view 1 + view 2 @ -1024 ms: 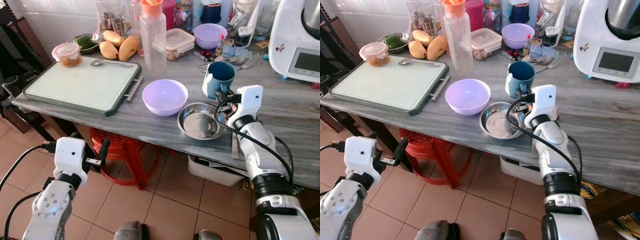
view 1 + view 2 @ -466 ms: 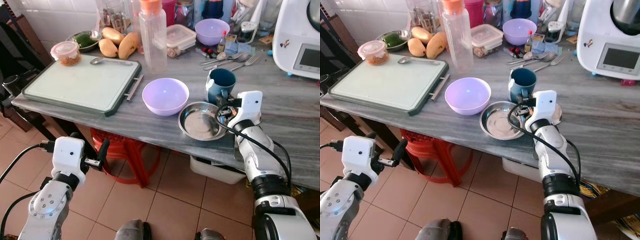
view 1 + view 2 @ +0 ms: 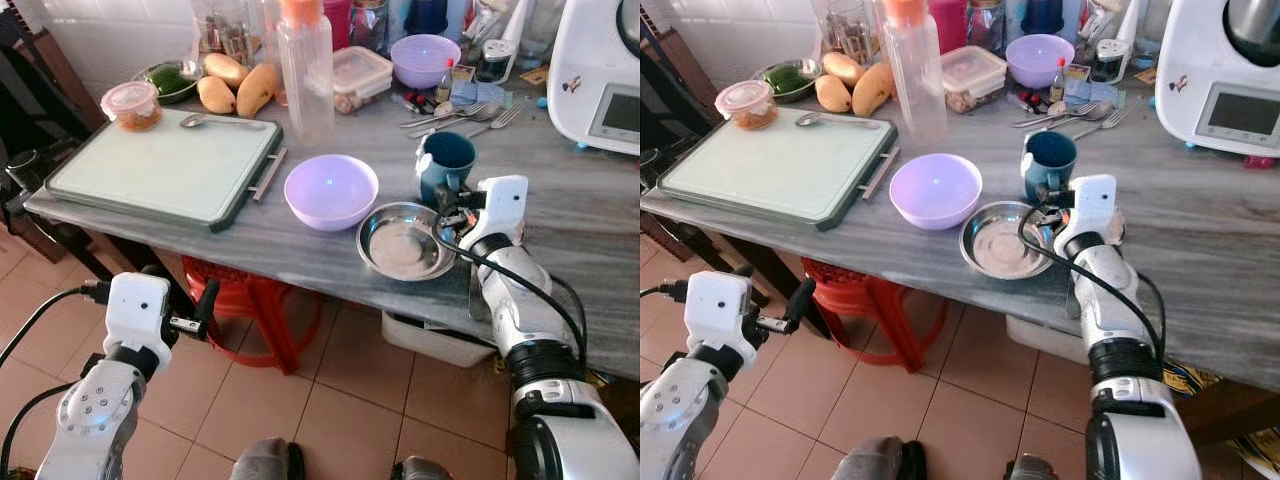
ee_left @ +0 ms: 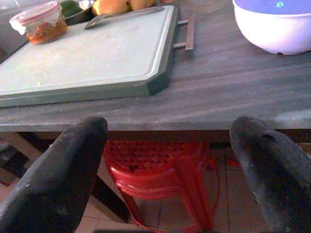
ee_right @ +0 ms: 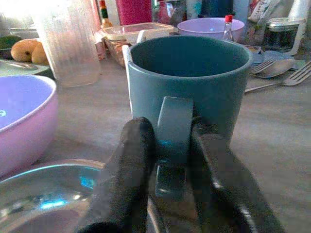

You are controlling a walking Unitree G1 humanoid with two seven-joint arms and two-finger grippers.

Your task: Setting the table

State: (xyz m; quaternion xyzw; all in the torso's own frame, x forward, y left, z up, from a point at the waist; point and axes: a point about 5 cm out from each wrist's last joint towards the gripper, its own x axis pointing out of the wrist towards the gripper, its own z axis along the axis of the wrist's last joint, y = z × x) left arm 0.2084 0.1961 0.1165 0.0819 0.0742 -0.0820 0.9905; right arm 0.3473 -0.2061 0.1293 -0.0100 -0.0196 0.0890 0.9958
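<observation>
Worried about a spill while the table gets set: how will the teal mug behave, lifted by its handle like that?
The teal mug looks rigid and glazed, probably ceramic, so fairly heavy and breakable if dropped. The right gripper pinches only the handle, off to one side, so the mug may tilt or swing. The handle's smooth glaze could slip between the fingers.
</observation>
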